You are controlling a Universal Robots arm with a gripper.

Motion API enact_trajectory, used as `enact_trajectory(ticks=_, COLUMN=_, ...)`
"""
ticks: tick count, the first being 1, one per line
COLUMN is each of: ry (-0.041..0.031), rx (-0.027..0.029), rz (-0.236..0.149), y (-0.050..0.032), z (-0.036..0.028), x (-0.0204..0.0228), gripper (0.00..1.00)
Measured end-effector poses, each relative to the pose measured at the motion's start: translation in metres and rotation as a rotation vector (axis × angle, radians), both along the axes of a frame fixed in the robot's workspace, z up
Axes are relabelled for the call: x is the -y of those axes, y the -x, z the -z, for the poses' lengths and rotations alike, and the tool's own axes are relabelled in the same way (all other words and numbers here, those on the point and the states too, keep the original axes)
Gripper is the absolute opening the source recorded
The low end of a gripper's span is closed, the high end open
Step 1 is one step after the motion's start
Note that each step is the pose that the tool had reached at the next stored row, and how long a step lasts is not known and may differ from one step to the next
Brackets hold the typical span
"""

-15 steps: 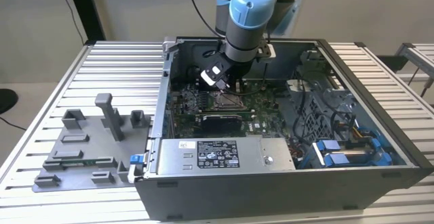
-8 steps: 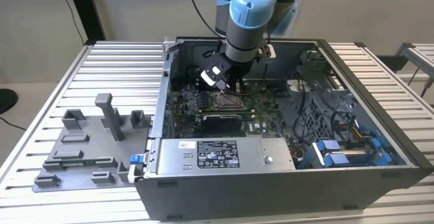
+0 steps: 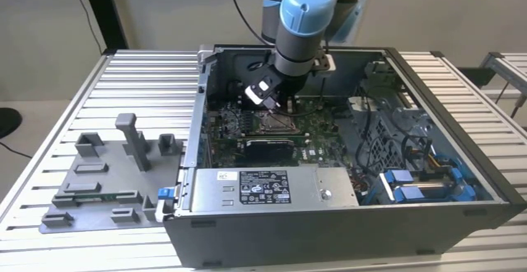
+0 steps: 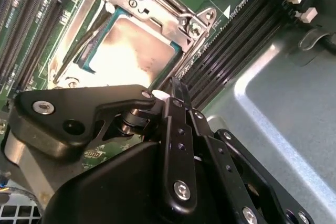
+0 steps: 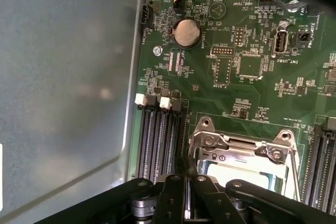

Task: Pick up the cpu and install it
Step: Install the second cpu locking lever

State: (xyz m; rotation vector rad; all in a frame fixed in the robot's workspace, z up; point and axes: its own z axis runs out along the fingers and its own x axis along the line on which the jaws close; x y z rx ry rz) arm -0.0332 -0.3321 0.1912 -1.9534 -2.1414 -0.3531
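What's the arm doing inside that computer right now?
End effector above the socket, fingers together, holding nothing. Chip lying in the socket. Nothing in the way.

Can't really tell what the gripper (image 4: 176, 90) is doing with its fingers – in both wrist views its black linkages sit in front of the socket (image 5: 242, 153) and cover the near part of it. The pale cpu (image 4: 131, 51) in the second wrist view is washed out by glare, edges partly under the metal frame. In the exterior view the arm (image 3: 300, 31) is cut off up top and hides the case's (image 3: 346, 222) far wall behind it.
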Motion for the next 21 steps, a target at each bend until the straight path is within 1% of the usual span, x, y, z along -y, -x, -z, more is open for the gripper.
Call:
enact_trajectory(ticks=2, ry=-0.0042, rx=0.0006, rz=0.0, y=-0.001, z=0.0, x=-0.0009, gripper=0.0)
enact_trajectory(ticks=5, ry=-0.0062, rx=0.001, rz=0.0, y=-0.0013, z=-0.0005, x=-0.0012, gripper=0.0)
enact_trajectory(ticks=7, ry=-0.0076, rx=0.0015, rz=0.0, y=-0.0015, z=-0.0029, x=-0.0015, gripper=0.0)
enact_trajectory(ticks=9, ry=-0.0056, rx=0.0003, rz=0.0, y=-0.0013, z=-0.0088, x=-0.0008, gripper=0.0)
enact_trajectory(ticks=12, ry=-0.0055, rx=-0.0003, rz=0.0, y=-0.0014, z=-0.0174, x=0.0008, gripper=0.0)
enact_trajectory(ticks=15, ry=-0.0052, rx=-0.0027, rz=0.0, y=-0.0022, z=-0.0231, x=0.0034, gripper=0.0)
enact_trajectory(ticks=16, ry=-0.0045, rx=-0.0044, rz=0.0, y=-0.0025, z=-0.0245, x=0.0047, gripper=0.0)
enact_trajectory(ticks=17, ry=-0.0008, rx=-0.0098, rz=0.001, y=-0.0033, z=-0.0268, x=0.0075, gripper=0.0)
enact_trajectory(ticks=21, ry=0.0078, rx=-0.0221, rz=0.004, y=-0.0052, z=-0.031, x=0.0135, gripper=0.0)
